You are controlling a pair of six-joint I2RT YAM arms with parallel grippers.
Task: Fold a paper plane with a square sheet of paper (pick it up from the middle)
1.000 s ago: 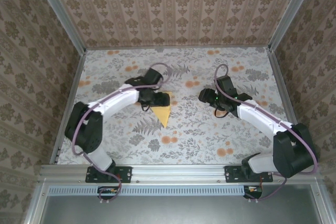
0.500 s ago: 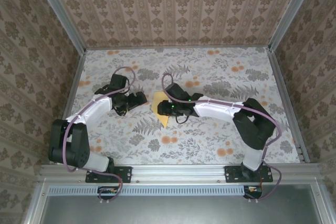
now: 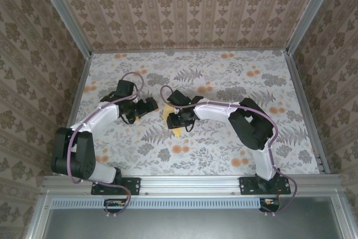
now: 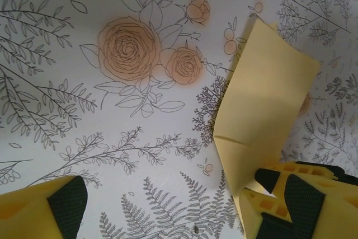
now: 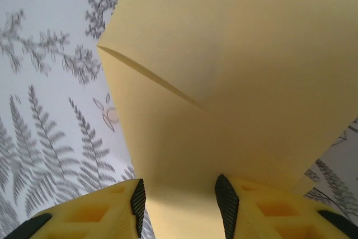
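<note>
- Right gripper [image 5: 179, 208]: the jaws stand part-way apart, and the folded sheet of paper [image 5: 224, 54] runs into the gap between the two pads [image 5: 137, 205]. It cannot be told whether the pads pinch it or merely straddle it.
- Left gripper [image 4: 176, 208]: the jaws stand wide apart with nothing between them. Both fingers hang above the table, left of the sheet.
- Sheet condition: pale yellow, with a raised diagonal crease and an overlapped flap. It is judged part-way folded, not yet a dart.
- Sheet location: it lies on the floral table [image 3: 235, 144], near the middle, between the two grippers. In the overhead view a pointed end shows on the near side of the right gripper.
- Arm layout: the right arm reaches across toward the left half of the table, probably to take the sheet at mid-span. The left gripper waits just beside it, likely placed to steady or press the next fold.
</note>
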